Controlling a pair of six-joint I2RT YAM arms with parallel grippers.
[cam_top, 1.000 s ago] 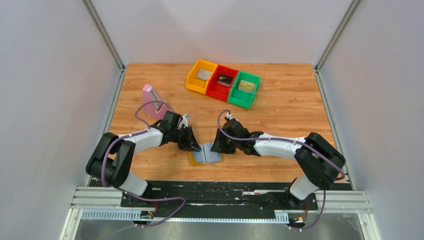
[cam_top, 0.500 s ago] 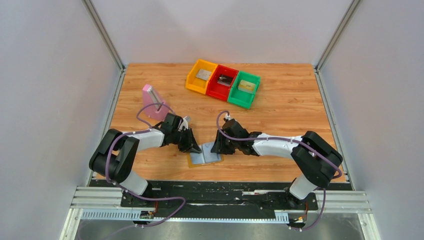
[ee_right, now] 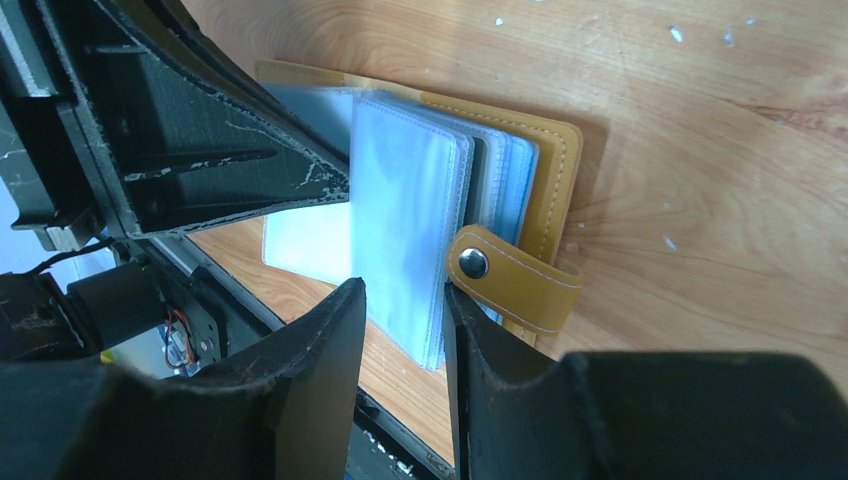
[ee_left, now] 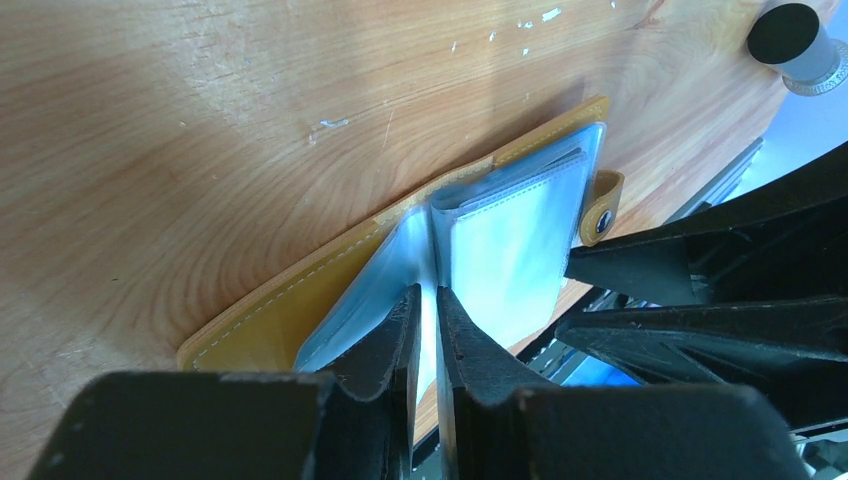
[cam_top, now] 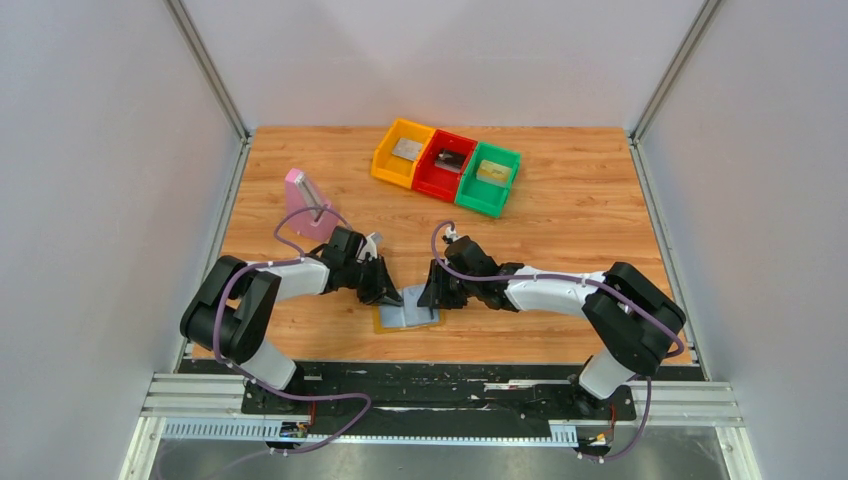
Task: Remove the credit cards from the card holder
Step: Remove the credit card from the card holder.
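Leafing mustard-tan bifold card holder [cam_top: 408,318], lower centre: left gripper [ee_left: 428,295] nearly closed on clear plastic sleeve [ee_left: 400,260]; right gripper [ee_right: 402,290] half-open astride sleeves [ee_right: 410,210], hold unclear. Next: expose credit card edge.

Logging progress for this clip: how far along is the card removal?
Done: a credit card lies in each of the yellow bin, red bin and green bin. In hand: the card holder lies open, left gripper pinching one clear sleeve, right gripper straddling the rest. Left: a dark edge among the sleeves may be a card still inside.
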